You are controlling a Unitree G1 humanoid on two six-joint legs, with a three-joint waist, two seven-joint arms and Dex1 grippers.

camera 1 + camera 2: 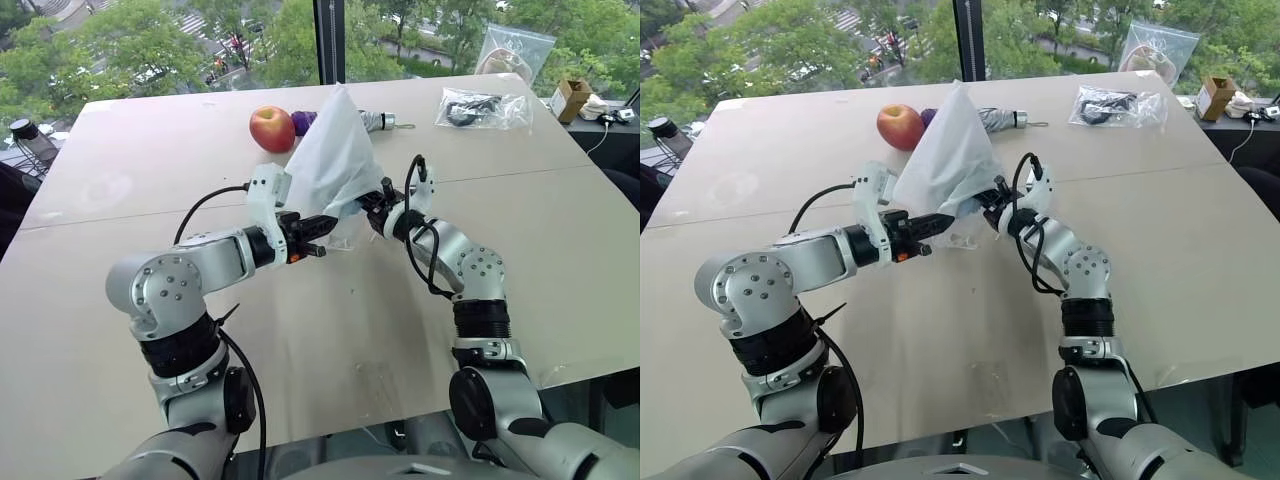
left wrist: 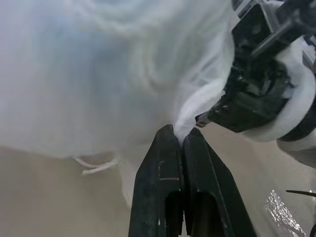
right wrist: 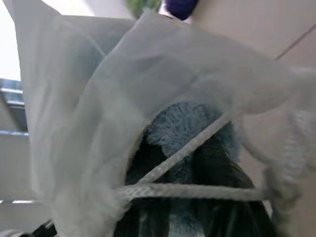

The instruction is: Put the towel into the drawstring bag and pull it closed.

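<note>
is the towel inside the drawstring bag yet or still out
Partly in. The towel sits in the drawstring bag's open mouth, cord across it; how deep, cannot tell.

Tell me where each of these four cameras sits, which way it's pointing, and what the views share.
Left eye view: on the head, looking forward and down at the table; both arms meet at the drawstring bag.
Right eye view: beside it, same scene, with the apple behind the bag.
Left wrist view: along the left claw, shut on bag fabric; the right claw is opposite.
Right wrist view: into the bag's mouth, at the towel behind crossing cords.
Shared: all four show the bag.
</note>
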